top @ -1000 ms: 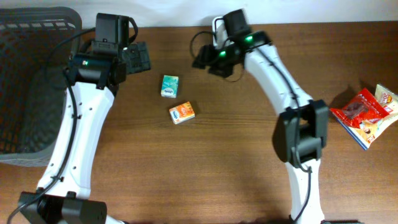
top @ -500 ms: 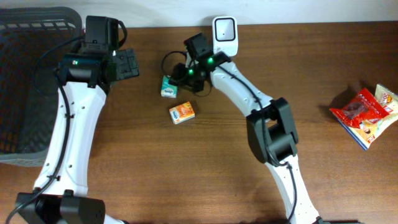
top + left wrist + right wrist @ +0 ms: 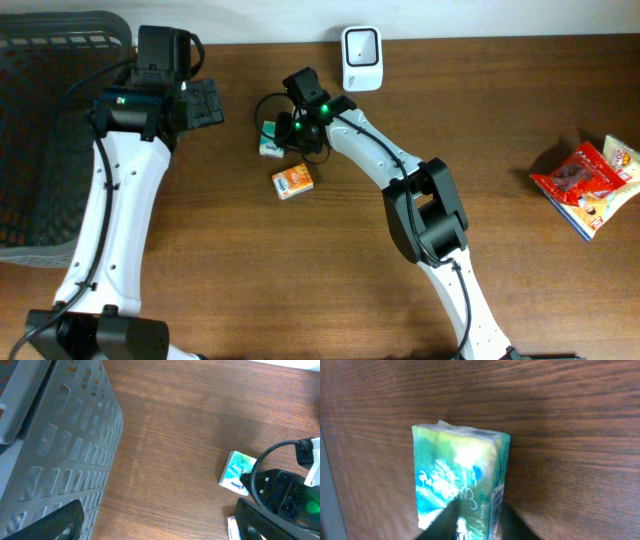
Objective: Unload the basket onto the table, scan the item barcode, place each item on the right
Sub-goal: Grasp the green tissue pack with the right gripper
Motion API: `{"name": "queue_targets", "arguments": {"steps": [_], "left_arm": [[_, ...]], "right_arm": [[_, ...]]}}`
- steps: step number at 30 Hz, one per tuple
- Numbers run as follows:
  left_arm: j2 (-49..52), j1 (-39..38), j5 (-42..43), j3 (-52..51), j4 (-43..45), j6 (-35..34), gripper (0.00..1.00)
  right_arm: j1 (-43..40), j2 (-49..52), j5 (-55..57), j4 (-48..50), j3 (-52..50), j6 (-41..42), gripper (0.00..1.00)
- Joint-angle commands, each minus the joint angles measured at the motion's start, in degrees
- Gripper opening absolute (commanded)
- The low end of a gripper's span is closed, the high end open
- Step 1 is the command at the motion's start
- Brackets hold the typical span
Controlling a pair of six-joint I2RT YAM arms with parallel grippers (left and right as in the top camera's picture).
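Overhead view: right gripper (image 3: 287,130) is down on the green packet (image 3: 268,142), which lies flat on the table (image 3: 350,260) near the orange packet (image 3: 292,181). Its wrist camera shows the fingers (image 3: 442,521) drawn narrow, still closing over the packet's near end. Left gripper (image 3: 157,525) is spread wide, holding nothing, beside the mesh basket (image 3: 60,435). A second ago the right arm hung over the scanner (image 3: 360,45), fingers wider; the scanner now stands uncovered.
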Motion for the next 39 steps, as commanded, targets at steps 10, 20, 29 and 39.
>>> {"name": "queue_targets", "arguments": {"steps": [10, 20, 29, 39], "left_arm": [[0.0, 0.2, -0.7, 0.2, -0.1, -0.2, 0.95], [0.0, 0.2, -0.6, 0.2, -0.1, -0.2, 0.95], [0.0, 0.2, -0.6, 0.2, -0.1, -0.2, 0.94], [0.0, 0.2, -0.6, 0.2, -0.1, -0.2, 0.95]], "right_arm": [[-4.5, -1.9, 6.1, -11.2, 1.4, -3.5, 0.04], [-7.8, -9.5, 45.2, -40.0, 9.0, -10.8, 0.04], [-7.5, -8.8, 53.8, -45.2, 0.5, -10.5, 0.04], [-6.5, -8.8, 52.3, -41.8, -7.6, -10.6, 0.04]]}}
